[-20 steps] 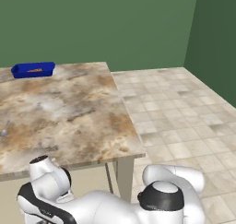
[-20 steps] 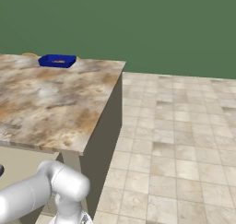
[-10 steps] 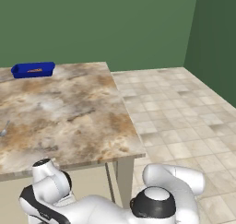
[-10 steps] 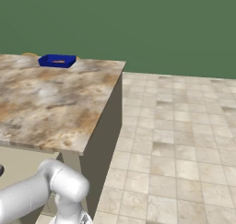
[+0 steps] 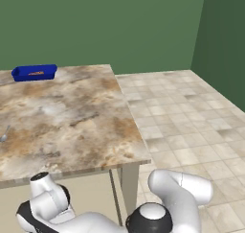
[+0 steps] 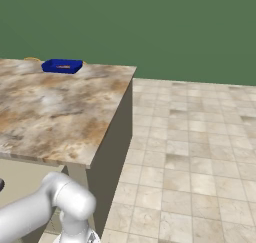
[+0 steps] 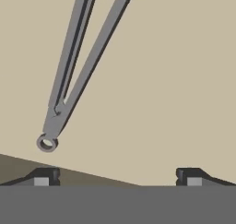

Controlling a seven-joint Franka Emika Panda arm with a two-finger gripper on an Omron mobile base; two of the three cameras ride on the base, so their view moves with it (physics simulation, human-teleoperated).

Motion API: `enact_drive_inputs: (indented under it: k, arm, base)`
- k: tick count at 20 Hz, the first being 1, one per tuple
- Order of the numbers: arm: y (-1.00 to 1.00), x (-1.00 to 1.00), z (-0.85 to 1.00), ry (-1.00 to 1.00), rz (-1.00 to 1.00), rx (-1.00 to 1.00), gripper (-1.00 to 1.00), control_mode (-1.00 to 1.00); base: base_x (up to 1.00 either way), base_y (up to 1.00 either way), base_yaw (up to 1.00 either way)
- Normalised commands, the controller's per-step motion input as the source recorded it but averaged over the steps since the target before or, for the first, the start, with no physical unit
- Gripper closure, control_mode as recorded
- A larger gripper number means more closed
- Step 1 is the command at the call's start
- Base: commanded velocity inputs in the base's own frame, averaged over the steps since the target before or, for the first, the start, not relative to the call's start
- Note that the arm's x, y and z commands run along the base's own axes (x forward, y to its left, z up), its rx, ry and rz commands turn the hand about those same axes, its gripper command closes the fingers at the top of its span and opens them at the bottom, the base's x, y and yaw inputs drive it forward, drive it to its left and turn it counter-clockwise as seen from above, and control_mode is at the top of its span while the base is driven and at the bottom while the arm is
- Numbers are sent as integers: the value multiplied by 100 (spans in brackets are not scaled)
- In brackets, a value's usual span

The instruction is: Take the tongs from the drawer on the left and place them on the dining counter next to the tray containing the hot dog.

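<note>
looking along the hand view, i found the pincer [image 7: 117, 177] spread wide, its two dark fingertips [image 7: 45, 177] standing far apart at the bottom of the picture with nothing held between them. the tongs [image 7: 78, 66] lay on a flat beige floor, which i took to be the inside of the drawer [image 7: 184, 80], though its front and handle could not be seen. the tongs ran from the top of that view down to a small ring at their joined end, which lay just above the left fingertip; the two arms spread apart toward the top. no contact between pincer and tongs was observed.

in the left base view, the dining surface [image 5: 62, 122] carried the blue tray [image 5: 34, 73] at its far left corner, with the hot dog [image 5: 35, 74] showing as a small orange-brown streak inside. the right base view showed the same tray [image 6: 62, 66] at the far edge of the marbled surface [image 6: 55, 112], well apart from the arm.
</note>
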Motion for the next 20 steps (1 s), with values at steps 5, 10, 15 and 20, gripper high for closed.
enact_drive_inputs:
  k: [5,10,15,20]
  arm:
    - [15,1,-10,0,-10,0,-100,-100]
    - [14,3,-13,0,-12,0,-100,-100]
    - [13,7,-23,-1,-10,-1,-100,-100]
    - [9,13,-27,0,-4,-4,-100,-100]
  base:
    - [0,0,0]
    - [0,0,0]
    - [0,0,0]
    - [0,0,0]
